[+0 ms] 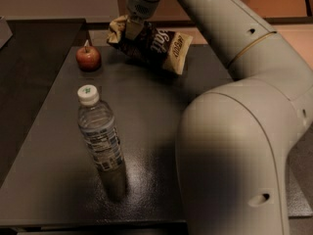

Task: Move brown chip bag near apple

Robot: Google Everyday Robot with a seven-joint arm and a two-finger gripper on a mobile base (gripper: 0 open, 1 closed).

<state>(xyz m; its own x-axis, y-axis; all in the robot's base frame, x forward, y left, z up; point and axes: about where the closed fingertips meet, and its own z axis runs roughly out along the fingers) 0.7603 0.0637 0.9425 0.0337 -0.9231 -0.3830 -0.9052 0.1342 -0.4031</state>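
The brown chip bag point(156, 45) has cream-tan ends and white script lettering. It hangs tilted just above the far edge of the dark table point(146, 131), its right end lower. My gripper point(132, 29) is opening at the bag's left part, coming down from the top of the view. The small red apple point(88, 58) sits on the table at the far left, a short way left of the bag and not touching it.
A clear water bottle point(99, 133) with a white cap stands upright in the middle-left of the table. My arm's large pale body point(234, 146) fills the right side and hides the table's right part. A lower dark surface point(29, 72) lies to the left.
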